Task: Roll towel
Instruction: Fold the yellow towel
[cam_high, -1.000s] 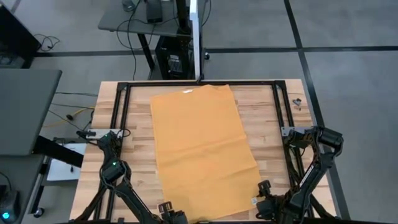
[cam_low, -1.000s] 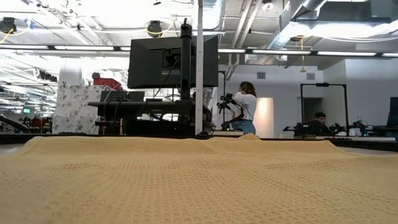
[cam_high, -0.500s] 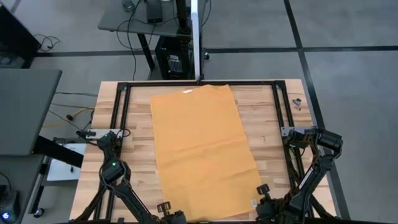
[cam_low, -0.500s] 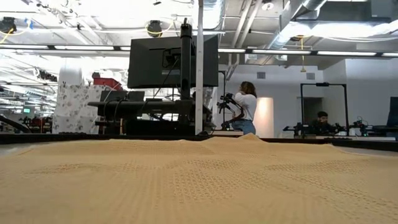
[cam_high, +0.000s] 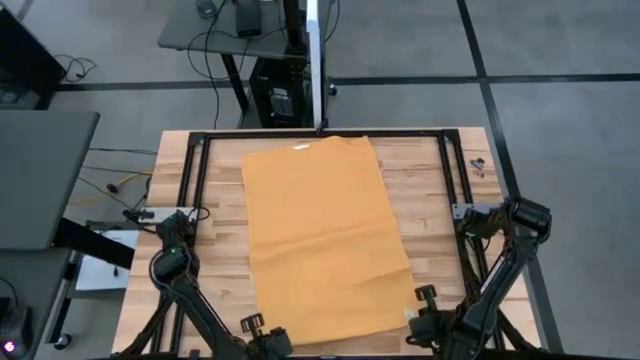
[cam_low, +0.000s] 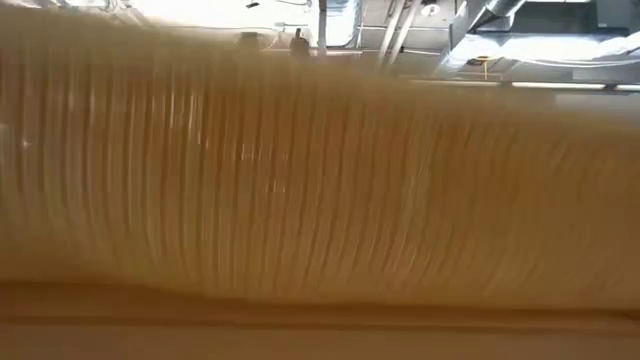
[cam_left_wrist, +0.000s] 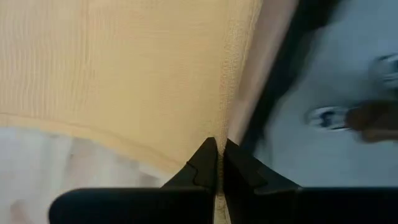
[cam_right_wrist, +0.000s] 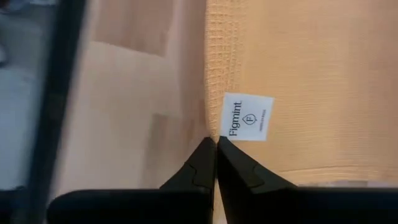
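Observation:
The mustard-orange towel (cam_high: 320, 240) lies spread lengthwise down the middle of the wooden table (cam_high: 215, 200), and its far end is flat on the wood. My left gripper (cam_high: 262, 335) is shut at the towel's near left corner. My right gripper (cam_high: 413, 322) is shut at its near right corner, beside a white tag (cam_right_wrist: 247, 117). In the low view the raised cloth (cam_low: 320, 180) fills the picture and hides both grippers. My left gripper (cam_left_wrist: 217, 146) pinches the towel's near hem (cam_left_wrist: 226, 121) close to the left corner between its two fingers, which lie in line with the hem. One layer or several, I cannot tell. My right gripper (cam_right_wrist: 215, 142) pinches the towel's near hem (cam_right_wrist: 214, 124) right beside the white tag, its fingers in line with the hem. Wood shows beside the cloth.
A black rail frame (cam_high: 320, 132) runs along the table's far edge and down both sides. A small dark object (cam_high: 477, 165) lies at the far right. Bare wood lies to the left and right of the towel.
The towel's near edge has come up in front of the low camera, where it lay flat before. The far part has stayed flat on the table. Both arms have shifted slightly at the near corners.

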